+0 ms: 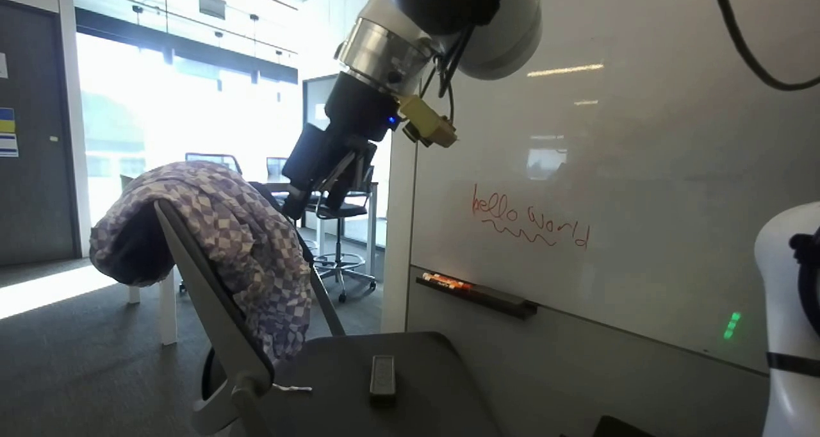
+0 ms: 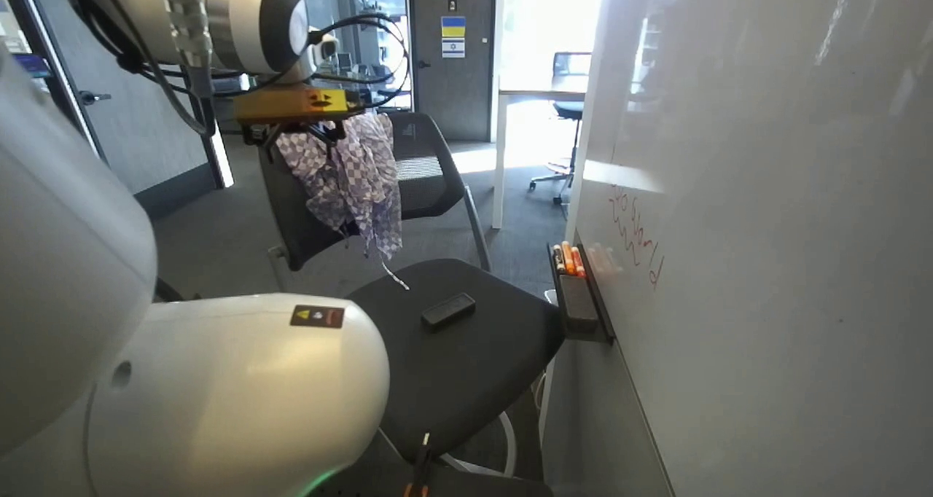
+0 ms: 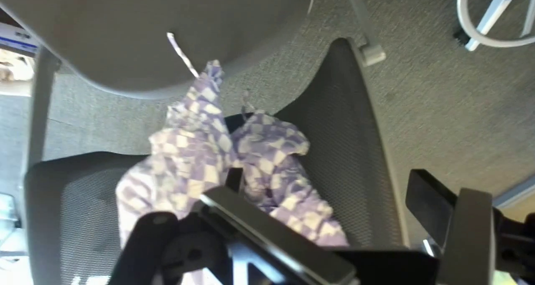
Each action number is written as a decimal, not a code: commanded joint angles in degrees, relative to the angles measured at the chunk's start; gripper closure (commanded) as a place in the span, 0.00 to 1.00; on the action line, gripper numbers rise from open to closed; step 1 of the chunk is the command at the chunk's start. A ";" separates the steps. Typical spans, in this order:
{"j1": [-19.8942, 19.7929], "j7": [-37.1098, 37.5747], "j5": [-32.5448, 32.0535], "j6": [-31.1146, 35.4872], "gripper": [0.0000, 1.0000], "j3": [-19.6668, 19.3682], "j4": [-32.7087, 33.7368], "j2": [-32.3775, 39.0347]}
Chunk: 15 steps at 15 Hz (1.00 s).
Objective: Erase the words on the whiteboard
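The words (image 1: 528, 219), a red handwritten "hello world" with a wavy line under it, are on the whiteboard (image 1: 653, 155). The words (image 2: 634, 235) also show on the whiteboard (image 2: 773, 249) at a steep angle. My gripper (image 1: 315, 203) is open and empty, away from the board, above the back of a dark chair with a purple-and-white checked cloth (image 1: 250, 251) draped over it. In the wrist view the fingers of the gripper (image 3: 332, 193) are wide apart, with the cloth (image 3: 196, 151) below and between them. A dark eraser-like block (image 1: 383, 376) lies on the chair seat.
A tray ledge (image 1: 493, 302) on the board's lower edge holds orange markers (image 2: 572, 259) and a dark block (image 2: 578, 304). The chair seat (image 2: 466, 366) stands close to the board. A white cord (image 3: 182, 54) from the cloth lies on the seat.
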 commanded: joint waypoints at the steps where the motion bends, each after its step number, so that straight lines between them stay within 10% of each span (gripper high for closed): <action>1: -7.32 5.84 -1.59 -0.31 0.00 0.35 -0.98 -3.05; 11: -20.14 32.18 -2.60 23.19 0.00 8.42 -9.96 6.65; 15: -16.91 26.25 -1.13 18.64 0.00 5.13 -9.58 5.43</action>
